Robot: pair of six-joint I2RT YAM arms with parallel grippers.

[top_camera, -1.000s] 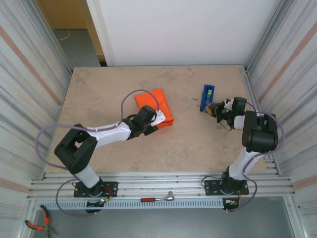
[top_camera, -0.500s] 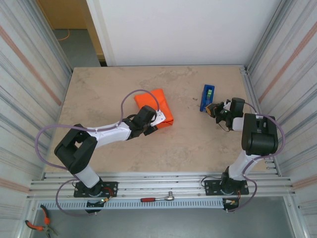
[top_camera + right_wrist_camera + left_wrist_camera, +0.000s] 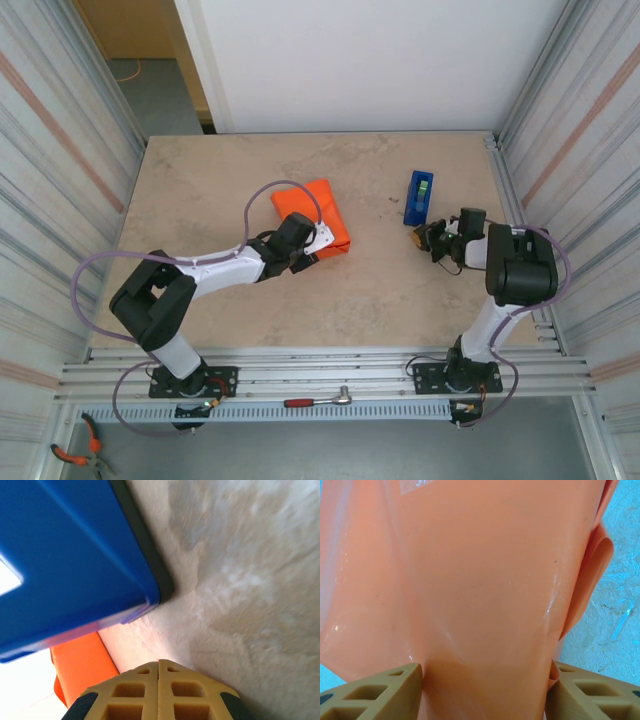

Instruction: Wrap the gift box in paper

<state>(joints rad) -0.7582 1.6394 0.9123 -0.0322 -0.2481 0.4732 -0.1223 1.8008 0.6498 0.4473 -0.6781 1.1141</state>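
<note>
The orange paper (image 3: 318,213) lies folded into a compact bundle left of the table's middle. The gift box is hidden; I cannot tell whether it is inside the bundle. My left gripper (image 3: 318,243) holds the bundle's near end. In the left wrist view the paper (image 3: 470,580) runs between the tan fingers (image 3: 380,692), which press on both its sides. My right gripper (image 3: 424,238) is shut, most likely on a thin piece of tape, low over the table just near of the blue tape dispenser (image 3: 419,196). In the right wrist view its fingertips (image 3: 159,664) meet below the dispenser (image 3: 65,555), with the paper (image 3: 80,665) beyond.
Corrugated metal walls (image 3: 60,180) close in the table (image 3: 250,300) on the left and right. A ratchet tool (image 3: 318,400) lies on the front rail between the arm bases. Orange-handled pliers (image 3: 75,455) lie below the table at the bottom left.
My right gripper has drawn back from the tape dispenser toward the near edge, still shut. The left arm and the paper bundle have not moved.
</note>
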